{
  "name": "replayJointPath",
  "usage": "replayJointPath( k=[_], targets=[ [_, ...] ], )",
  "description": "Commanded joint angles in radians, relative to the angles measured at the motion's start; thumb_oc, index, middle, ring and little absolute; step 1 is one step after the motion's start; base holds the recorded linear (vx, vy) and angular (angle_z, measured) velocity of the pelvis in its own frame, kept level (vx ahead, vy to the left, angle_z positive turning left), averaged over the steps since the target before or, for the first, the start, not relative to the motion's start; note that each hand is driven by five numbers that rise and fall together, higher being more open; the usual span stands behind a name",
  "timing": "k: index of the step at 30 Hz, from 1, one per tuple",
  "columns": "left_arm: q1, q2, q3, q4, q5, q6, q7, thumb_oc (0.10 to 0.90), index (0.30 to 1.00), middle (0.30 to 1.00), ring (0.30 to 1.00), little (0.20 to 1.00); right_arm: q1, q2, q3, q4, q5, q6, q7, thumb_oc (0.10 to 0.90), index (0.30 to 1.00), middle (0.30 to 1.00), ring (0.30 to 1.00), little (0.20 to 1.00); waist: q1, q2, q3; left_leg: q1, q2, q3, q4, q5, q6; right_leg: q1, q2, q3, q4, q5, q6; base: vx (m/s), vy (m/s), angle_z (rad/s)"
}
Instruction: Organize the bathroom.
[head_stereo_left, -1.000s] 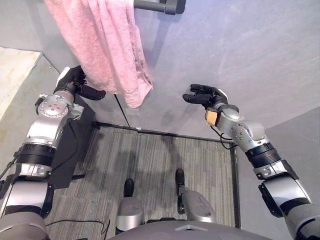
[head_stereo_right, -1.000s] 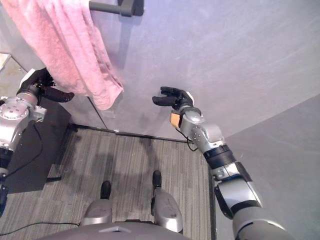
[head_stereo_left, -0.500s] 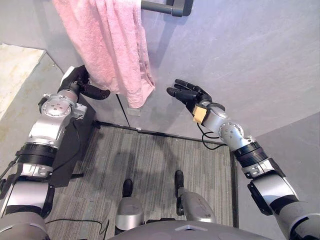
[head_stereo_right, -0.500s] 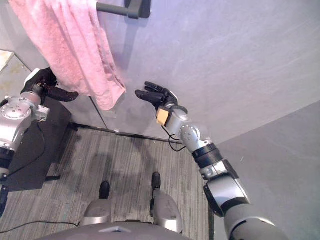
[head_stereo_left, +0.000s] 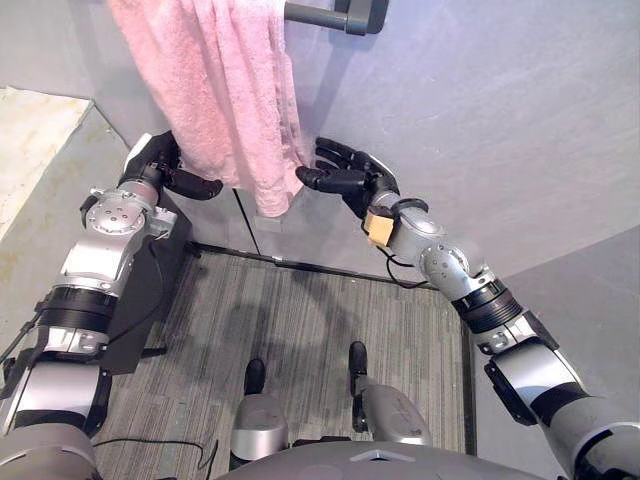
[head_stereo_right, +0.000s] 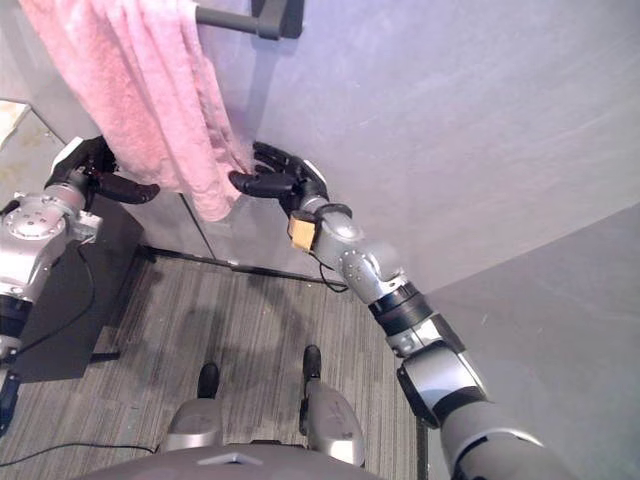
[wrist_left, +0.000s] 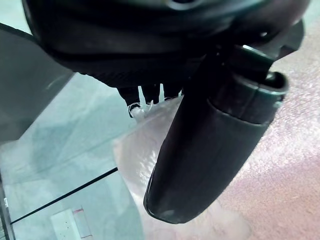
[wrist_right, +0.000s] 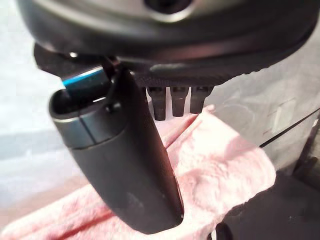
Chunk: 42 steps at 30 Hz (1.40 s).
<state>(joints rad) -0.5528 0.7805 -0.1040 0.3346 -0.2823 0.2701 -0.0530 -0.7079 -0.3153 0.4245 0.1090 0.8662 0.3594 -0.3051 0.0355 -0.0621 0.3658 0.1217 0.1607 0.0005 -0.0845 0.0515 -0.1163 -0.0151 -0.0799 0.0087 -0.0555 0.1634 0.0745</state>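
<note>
While the pink towel (head_stereo_left: 225, 90) hangs bunched off the rail (head_stereo_left: 320, 14), both hands flank its lower end: left hand (head_stereo_left: 165, 172) on one side, thumb out, fingers hidden behind the cloth so grip can't be told; right hand (head_stereo_left: 345, 172) on the other, spread wide, fingertips at the hem, holding nothing. Best approach: close on both edges level, then pull apart evenly along the rail. No readable writing

We saw a grey wall (head_stereo_left: 480, 120) ahead, grey striped carpet (head_stereo_left: 300, 330) underfoot, a dark bracket (head_stereo_left: 352, 14) on the wall, and a black cabinet (head_stereo_left: 150, 290) at the left
</note>
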Motion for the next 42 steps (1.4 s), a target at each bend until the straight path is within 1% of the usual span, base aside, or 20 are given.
replayJointPath(
  k=[1,2,3,4,8,12,13,14,17,18,21,24,26,28,31,34,38,42],
  targets=[
    [-0.169,-0.133,-0.138,-0.089,-0.078,-0.138,-0.005,0.800,0.900,0.900,0.900,0.900,-0.225,0.114,0.017,-0.076,-0.112,-0.258,0.030,0.800,0.900,0.900,0.900,0.900,-0.050,0.037,-0.352,0.036,-0.007,0.084,0.028,-0.030,0.060,0.053,-0.055,0.036,0.034,-0.088,0.041,0.00,0.005,-0.04],
    [-0.174,-0.135,-0.142,-0.089,-0.077,-0.133,-0.001,0.800,0.900,0.900,0.900,0.900,-0.229,0.116,0.017,-0.070,-0.116,-0.259,0.026,0.800,0.900,0.900,0.900,0.900,-0.050,0.037,-0.351,0.036,-0.007,0.083,0.028,-0.030,0.060,0.054,-0.054,0.037,0.034,-0.087,0.041,0.00,0.004,-0.08],
    [-0.201,-0.148,-0.160,-0.083,-0.076,-0.107,0.018,0.800,0.900,0.900,0.900,0.900,-0.253,0.125,0.018,-0.032,-0.140,-0.262,0.029,0.800,0.900,0.900,0.900,0.900,-0.049,0.037,-0.348,0.039,-0.008,0.081,0.028,-0.031,0.059,0.057,-0.054,0.037,0.030,-0.086,0.042,0.00,0.006,-0.07],
    [-0.222,-0.156,-0.175,-0.073,-0.079,-0.096,0.031,0.800,0.900,0.900,0.900,0.900,-0.270,0.133,0.019,-0.013,-0.148,-0.258,0.024,0.800,0.900,0.900,0.900,0.900,-0.050,0.038,-0.347,0.041,-0.009,0.081,0.027,-0.031,0.059,0.059,-0.055,0.036,0.028,-0.084,0.043,0.00,0.011,-0.05],
    [-0.236,-0.172,-0.193,-0.037,-0.078,-0.110,0.047,0.800,0.900,0.900,0.900,0.900,-0.290,0.133,0.012,0.004,-0.160,-0.246,0.033,0.800,0.900,0.900,0.900,0.900,-0.052,0.040,-0.344,0.041,-0.006,0.086,0.024,-0.028,0.056,0.058,-0.055,0.035,0.027,-0.082,0.044,0.00,0.000,0.00],
    [-0.182,-0.187,-0.184,-0.039,-0.056,-0.153,0.046,0.800,0.900,0.900,0.900,0.900,-0.254,0.131,0.004,0.003,-0.180,-0.249,0.062,0.800,0.900,0.900,0.900,0.900,-0.049,0.038,-0.340,0.041,-0.005,0.083,0.024,-0.030,0.056,0.058,-0.056,0.031,0.030,-0.085,0.043,0.00,0.000,0.00],
    [-0.182,-0.187,-0.184,-0.039,-0.056,-0.153,0.046,0.800,0.900,0.900,0.900,0.900,-0.254,0.131,0.004,0.003,-0.180,-0.249,0.062,0.800,0.900,0.900,0.900,0.900,-0.049,0.038,-0.340,0.041,-0.005,0.083,0.024,-0.030,0.056,0.058,-0.056,0.031,0.030,-0.085,0.043,0.00,0.000,0.00],
    [-0.157,-0.192,-0.177,-0.046,-0.047,-0.171,0.044,0.800,0.900,0.900,0.900,0.900,-0.239,0.134,0.003,0.003,-0.184,-0.258,0.063,0.800,0.900,0.900,0.900,0.900,-0.046,0.037,-0.336,0.040,-0.004,0.082,0.027,-0.031,0.057,0.059,-0.056,0.030,0.031,-0.086,0.043,0.00,0.000,0.00],
    [-0.140,-0.193,-0.173,-0.050,-0.039,-0.189,0.045,0.800,0.900,0.900,0.900,0.900,-0.226,0.138,0.000,0.002,-0.190,-0.262,0.068,0.800,0.900,0.900,0.900,0.900,-0.043,0.037,-0.335,0.039,-0.004,0.080,0.029,-0.032,0.057,0.059,-0.057,0.029,0.032,-0.087,0.042,0.00,0.000,0.00],
    [-0.122,-0.192,-0.168,-0.066,-0.024,-0.208,0.071,0.800,0.900,0.900,0.900,0.900,-0.217,0.135,0.000,0.002,-0.186,-0.264,0.069,0.800,0.900,0.900,0.900,0.900,-0.042,0.036,-0.332,0.037,-0.004,0.078,0.031,-0.033,0.058,0.058,-0.058,0.028,0.034,-0.088,0.041,0.00,0.000,0.00],
    [-0.110,-0.189,-0.153,-0.076,-0.018,-0.235,0.125,0.800,0.900,0.900,0.900,0.900,-0.202,0.132,0.001,0.000,-0.178,-0.262,0.069,0.800,0.900,0.900,0.900,0.900,-0.041,0.035,-0.332,0.036,-0.005,0.076,0.032,-0.033,0.058,0.060,-0.058,0.028,0.034,-0.090,0.040,0.00,0.000,0.00],
    [-0.121,-0.171,-0.134,-0.079,0.011,-0.287,0.204,0.800,0.900,0.900,0.900,0.900,-0.192,0.133,0.007,0.016,-0.166,-0.267,0.068,0.800,0.900,0.900,0.900,0.900,-0.038,0.035,-0.331,0.034,-0.003,0.074,0.036,-0.033,0.056,0.061,-0.060,0.023,0.037,-0.094,0.038,0.00,0.000,0.00],
    [-0.135,-0.153,-0.120,-0.084,0.016,-0.302,0.234,0.800,0.900,0.900,0.900,0.900,-0.191,0.130,0.011,0.026,-0.154,-0.270,0.061,0.800,0.900,0.900,0.900,0.900,-0.035,0.035,-0.330,0.033,-0.002,0.075,0.038,-0.033,0.054,0.063,-0.061,0.018,0.038,-0.095,0.036,0.00,0.000,0.00],
    [-0.145,-0.140,-0.114,-0.085,0.024,-0.313,0.246,0.800,0.900,0.900,0.900,0.900,-0.188,0.131,0.015,0.033,-0.149,-0.275,0.059,0.800,0.900,0.900,0.900,0.900,-0.034,0.035,-0.329,0.035,-0.001,0.074,0.039,-0.033,0.053,0.065,-0.062,0.015,0.040,-0.097,0.036,0.02,-0.021,0.06],
    [-0.190,-0.084,-0.110,-0.098,0.046,-0.331,0.263,0.800,0.900,0.900,0.900,0.900,-0.190,0.130,0.021,0.055,-0.129,-0.280,0.054,0.800,0.900,0.900,0.900,0.900,-0.031,0.039,-0.331,0.033,0.000,0.074,0.042,-0.034,0.050,0.070,-0.066,0.008,0.038,-0.099,0.036,0.02,-0.025,0.07],
    [-0.215,-0.059,-0.115,-0.096,0.049,-0.342,0.266,0.800,0.900,0.900,0.900,0.900,-0.193,0.132,0.024,0.068,-0.122,-0.278,0.054,0.800,0.900,0.900,0.900,0.900,-0.030,0.043,-0.331,0.033,0.001,0.074,0.044,-0.035,0.048,0.071,-0.068,0.006,0.036,-0.098,0.036,0.00,0.000,0.00],
    [-0.253,-0.030,-0.133,-0.096,0.041,-0.351,0.263,0.800,0.900,0.900,0.900,0.900,-0.203,0.136,0.034,0.085,-0.109,-0.278,0.050,0.800,0.900,0.900,0.900,0.900,-0.030,0.047,-0.333,0.034,0.002,0.077,0.041,-0.034,0.047,0.074,-0.070,0.004,0.034,-0.098,0.037,0.00,0.000,0.00],
    [-0.273,-0.017,-0.147,-0.100,0.033,-0.366,0.265,0.800,0.900,0.900,0.900,0.900,-0.202,0.135,0.039,0.103,-0.096,-0.260,0.055,0.800,0.900,0.900,0.900,0.900,-0.032,0.050,-0.338,0.032,0.001,0.079,0.039,-0.033,0.046,0.073,-0.072,0.005,0.033,-0.099,0.038,0.00,0.000,0.00]
  ],
)
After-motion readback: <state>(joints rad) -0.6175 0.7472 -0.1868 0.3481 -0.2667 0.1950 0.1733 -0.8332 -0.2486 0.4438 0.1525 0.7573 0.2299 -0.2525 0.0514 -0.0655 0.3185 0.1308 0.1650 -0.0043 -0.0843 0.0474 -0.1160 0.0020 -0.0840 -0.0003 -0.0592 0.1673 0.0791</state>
